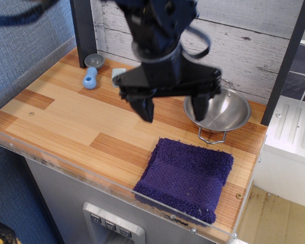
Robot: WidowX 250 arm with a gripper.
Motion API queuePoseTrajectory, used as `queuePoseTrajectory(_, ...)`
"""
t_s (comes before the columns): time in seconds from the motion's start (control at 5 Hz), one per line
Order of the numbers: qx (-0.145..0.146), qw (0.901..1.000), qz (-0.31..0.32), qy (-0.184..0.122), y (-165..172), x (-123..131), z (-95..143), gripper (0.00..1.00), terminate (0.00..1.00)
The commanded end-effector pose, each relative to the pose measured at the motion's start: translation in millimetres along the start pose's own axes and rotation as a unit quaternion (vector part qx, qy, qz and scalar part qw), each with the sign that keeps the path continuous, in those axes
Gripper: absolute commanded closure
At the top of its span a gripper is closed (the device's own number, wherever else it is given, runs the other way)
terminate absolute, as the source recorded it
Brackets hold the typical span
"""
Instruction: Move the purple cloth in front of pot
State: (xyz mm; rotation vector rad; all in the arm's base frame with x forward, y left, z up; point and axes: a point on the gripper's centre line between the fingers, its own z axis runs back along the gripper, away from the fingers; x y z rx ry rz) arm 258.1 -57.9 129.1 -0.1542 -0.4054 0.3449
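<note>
**Purple cloth lying flat in front of the pot, gripper hanging open above**

In the single overhead-angled view, the purple cloth [185, 178] is lying spread out on the wooden countertop [66, 117], near the front right corner. Its near edge is reaching almost to the clear acrylic strip [51, 157] that is running along the counter's front. Its far edge is sitting just beside the front wire handle of the pot [221, 109], which is standing upright against the whitewashed plank wall [244, 46]. The pot's second loop handle is showing at the back of its rim.

The gripper [172, 108] is hanging in the air above the counter, clear of the cloth, with its two black fingers [145, 108] spread wide and holding nothing. The right-hand finger is overlapping the pot's left rim in the picture; whether it is touching the pot cannot be told.

At the back left, a scoop with a light blue handle and a grey round bowl is lying, and a pale grey block [118, 74] is partly showing behind the gripper. Both are sitting well apart from the cloth.
</note>
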Motion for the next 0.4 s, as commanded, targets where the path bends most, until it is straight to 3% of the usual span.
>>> queuePoseTrajectory(0.0,-0.011,0.9998,-0.001,-0.016,-2.0,4.0,13.7,0.0,0.0)
queuePoseTrajectory(0.2,-0.011,0.9998,-0.001,-0.016,-2.0,4.0,13.7,0.0,1.0)
